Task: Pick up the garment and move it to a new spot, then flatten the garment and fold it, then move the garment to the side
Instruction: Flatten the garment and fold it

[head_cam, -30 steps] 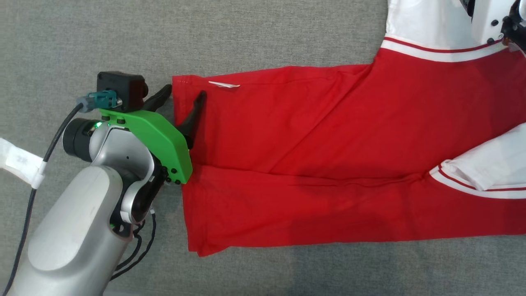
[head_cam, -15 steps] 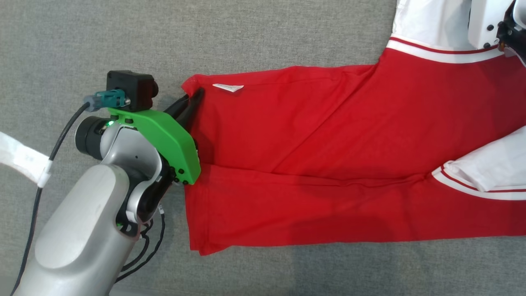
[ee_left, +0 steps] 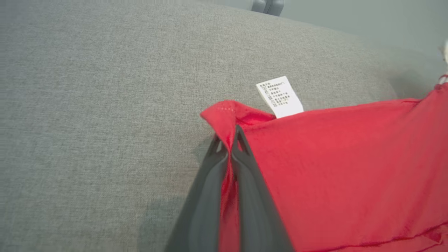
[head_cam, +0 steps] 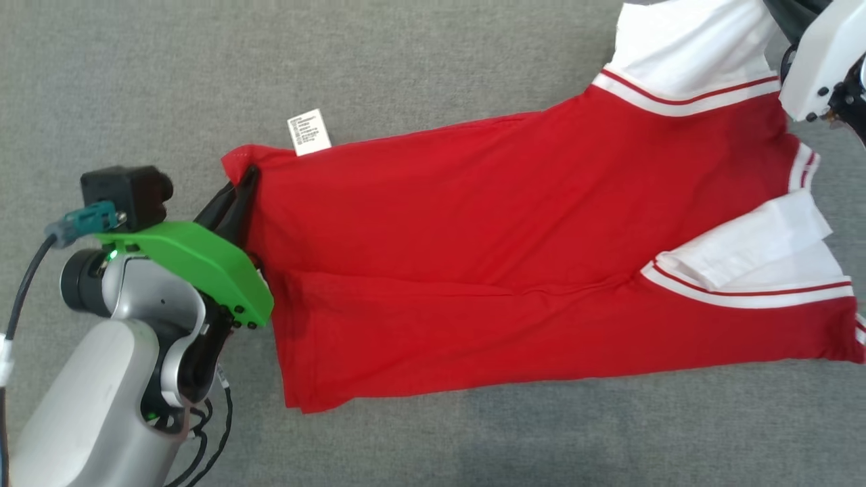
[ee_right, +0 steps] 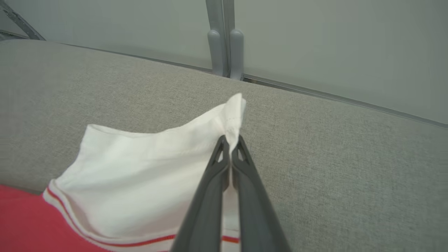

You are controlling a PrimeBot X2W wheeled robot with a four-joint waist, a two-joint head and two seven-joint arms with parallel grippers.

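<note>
Grip: left jaws clamped on red hem corner of garment (head_cam: 473, 270), care label (head_cam: 309, 131) just past the tips. The right jaws are clamped on its white corner. Garment spans between them on tabletop (head_cam: 406, 61). Lift both ends level with equal pull, no twist.

Item noted: one white care label (head_cam: 309, 132) projecting from the top edge of the red garment (head_cam: 473, 223), near its gripped corner. In the left wrist view the care label (ee_left: 279, 97) carries several short rows of small dark print, with symbols at the left of each row. The characters are too small to read, so nothing is legible
</note>
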